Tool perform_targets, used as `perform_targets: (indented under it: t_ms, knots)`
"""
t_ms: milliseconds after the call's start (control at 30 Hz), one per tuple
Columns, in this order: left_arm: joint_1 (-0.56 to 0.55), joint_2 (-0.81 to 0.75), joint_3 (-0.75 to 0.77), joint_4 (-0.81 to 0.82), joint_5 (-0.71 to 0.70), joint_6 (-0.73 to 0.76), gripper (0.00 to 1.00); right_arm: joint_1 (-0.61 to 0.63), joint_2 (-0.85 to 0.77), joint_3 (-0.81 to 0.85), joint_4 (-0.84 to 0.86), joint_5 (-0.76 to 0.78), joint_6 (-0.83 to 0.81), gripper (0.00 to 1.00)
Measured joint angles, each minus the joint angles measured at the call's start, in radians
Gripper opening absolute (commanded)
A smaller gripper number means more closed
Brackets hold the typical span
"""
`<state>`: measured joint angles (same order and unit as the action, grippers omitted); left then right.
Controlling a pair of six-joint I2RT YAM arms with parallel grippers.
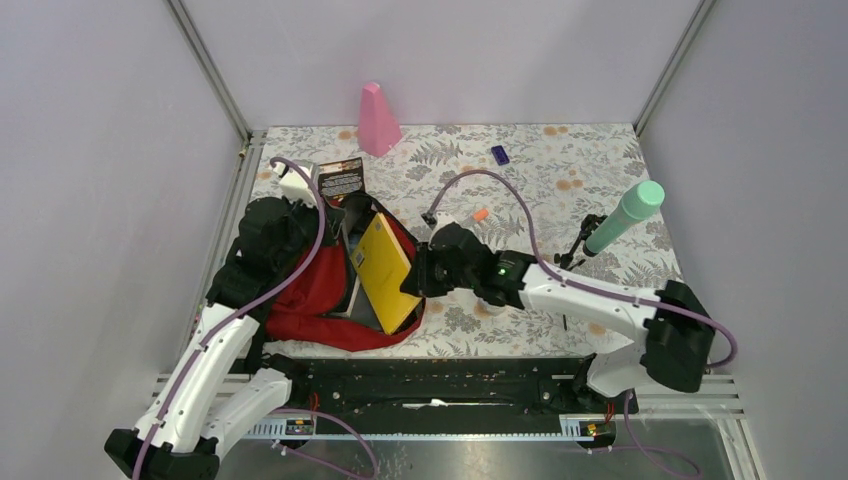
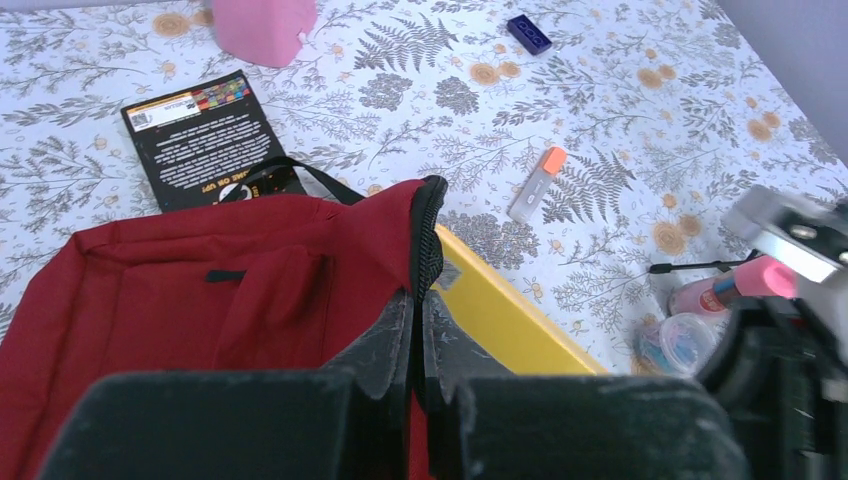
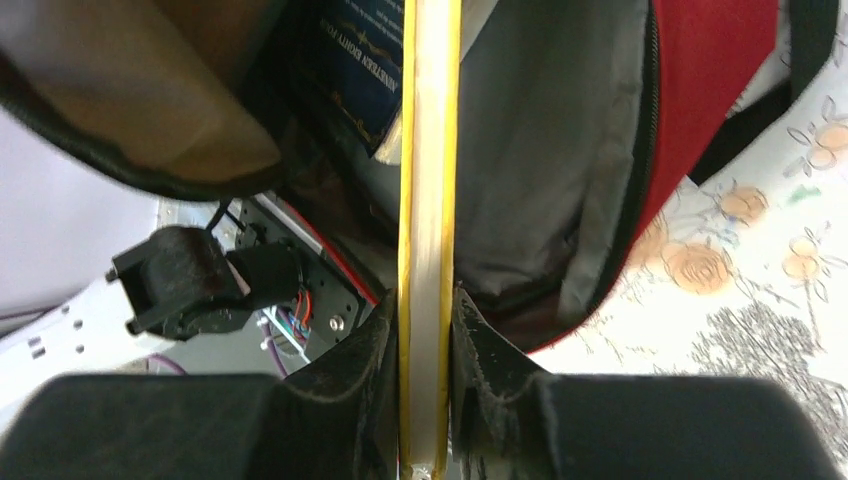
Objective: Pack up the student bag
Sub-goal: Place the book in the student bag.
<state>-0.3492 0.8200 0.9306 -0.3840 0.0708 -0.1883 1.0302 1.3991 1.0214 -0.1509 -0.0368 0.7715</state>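
As left tool (image 2: 415, 350) pinches 1 student bag (image 2: 200, 290) | right tool (image 3: 428, 340): 1 yellow book (image 3: 428, 150)

A pink cone (image 1: 377, 120) sits at the far edge, a black booklet (image 1: 341, 178) toward the far left corner, a purple block (image 1: 500, 154) near the far edge, and a mint-green cylinder (image 1: 625, 217) by the right edge.

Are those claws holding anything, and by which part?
Right gripper pinches the yellow book by its edge; left gripper pinches the zippered rim of the student bag.

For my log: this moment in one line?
left gripper shut on student bag rim | right gripper shut on yellow book | partly in bag
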Motion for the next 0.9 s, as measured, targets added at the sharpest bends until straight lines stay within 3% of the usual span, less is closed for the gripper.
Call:
perform_targets:
  t_ms: [467,633,900]
  knots:
    - [0.004,-0.029,-0.034,0.043,0.077,-0.018,0.0,-0.102,0.319,0.205,0.225,-0.064,0.149,0.0]
    - [0.004,-0.046,-0.045,0.045,0.076,-0.014,0.0,-0.076,0.399,0.209,0.34,-0.076,0.232,0.0]
    - [0.004,-0.047,-0.045,0.06,0.084,-0.021,0.0,0.018,0.505,0.275,0.35,-0.025,0.216,0.0]
